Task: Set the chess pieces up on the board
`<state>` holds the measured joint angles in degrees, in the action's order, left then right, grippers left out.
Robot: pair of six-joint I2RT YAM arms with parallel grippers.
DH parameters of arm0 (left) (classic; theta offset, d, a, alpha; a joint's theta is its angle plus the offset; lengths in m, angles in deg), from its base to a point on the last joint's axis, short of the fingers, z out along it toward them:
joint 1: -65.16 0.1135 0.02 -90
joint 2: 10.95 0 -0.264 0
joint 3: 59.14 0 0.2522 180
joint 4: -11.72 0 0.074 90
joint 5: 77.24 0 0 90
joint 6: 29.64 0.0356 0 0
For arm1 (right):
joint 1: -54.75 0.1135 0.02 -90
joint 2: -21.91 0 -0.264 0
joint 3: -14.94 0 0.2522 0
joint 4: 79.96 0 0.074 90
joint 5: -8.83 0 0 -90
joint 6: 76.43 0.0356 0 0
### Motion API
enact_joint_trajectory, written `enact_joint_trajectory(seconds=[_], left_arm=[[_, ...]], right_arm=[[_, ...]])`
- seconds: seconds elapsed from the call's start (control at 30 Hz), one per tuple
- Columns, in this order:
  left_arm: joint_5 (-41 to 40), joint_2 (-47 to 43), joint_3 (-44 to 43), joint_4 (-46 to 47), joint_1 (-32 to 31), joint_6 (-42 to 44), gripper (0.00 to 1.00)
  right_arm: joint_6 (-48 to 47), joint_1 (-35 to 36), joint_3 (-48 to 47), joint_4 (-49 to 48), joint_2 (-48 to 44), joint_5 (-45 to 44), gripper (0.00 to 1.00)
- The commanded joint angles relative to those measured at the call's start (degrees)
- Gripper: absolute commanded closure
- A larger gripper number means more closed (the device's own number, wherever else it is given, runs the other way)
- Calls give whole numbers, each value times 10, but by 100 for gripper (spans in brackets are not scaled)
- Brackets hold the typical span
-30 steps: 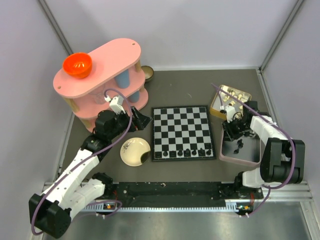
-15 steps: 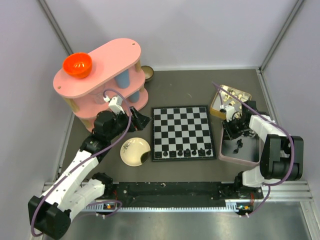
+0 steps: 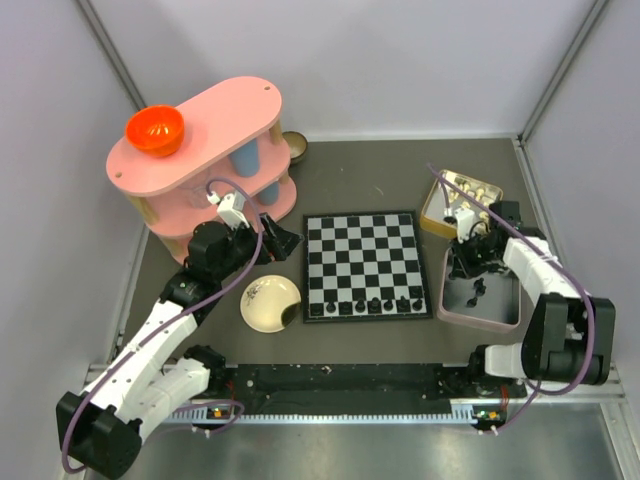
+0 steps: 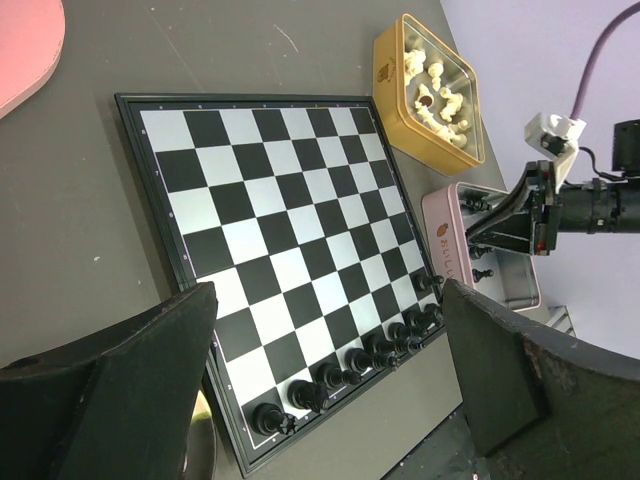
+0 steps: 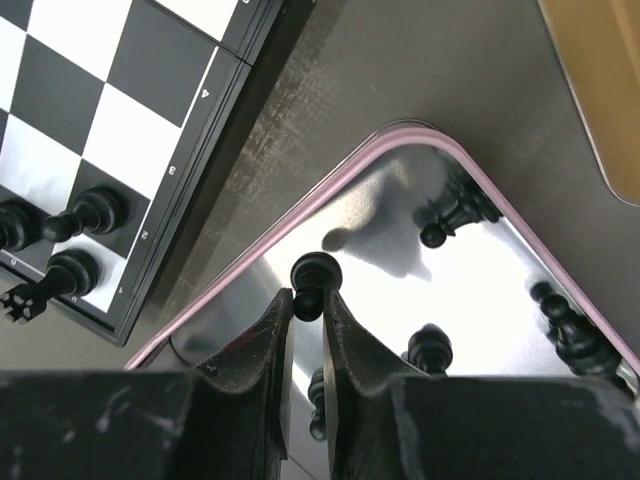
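Right wrist view: the right arm's fingers (image 5: 350, 345) are pinched almost shut on a black pawn (image 5: 314, 280) standing in the pink tin (image 5: 480, 290), likely to carry it to the board (image 5: 140, 130), whose near row already holds chess pieces (image 4: 360, 360). The left arm's fingers (image 4: 150, 370) gape wide and empty beside the board, seemingly keeping clear.

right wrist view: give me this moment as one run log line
right gripper shut on black pawn in pink tin | left gripper open beside board | black pieces on board's near row
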<state>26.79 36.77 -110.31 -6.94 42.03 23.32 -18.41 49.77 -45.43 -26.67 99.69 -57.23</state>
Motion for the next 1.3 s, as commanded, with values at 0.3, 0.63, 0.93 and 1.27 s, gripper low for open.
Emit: enact_joint_trajectory(seconds=[0.3, 0.63, 0.93, 1.27], left_arm=[[1, -8, -13, 23, -1, 4, 1], [-10, -22, -11, 6, -1, 2, 1], [-22, -40, 10, 8, -1, -13, 1], [-24, -41, 11, 6, -1, -8, 1]], right_arm=[[-17, 79, -107, 107, -84, 61, 91], [4, 270, -126, 81, -14, 45, 91], [20, 312, -109, 43, 32, 7, 91], [25, 326, -103, 32, 66, -29, 90]])
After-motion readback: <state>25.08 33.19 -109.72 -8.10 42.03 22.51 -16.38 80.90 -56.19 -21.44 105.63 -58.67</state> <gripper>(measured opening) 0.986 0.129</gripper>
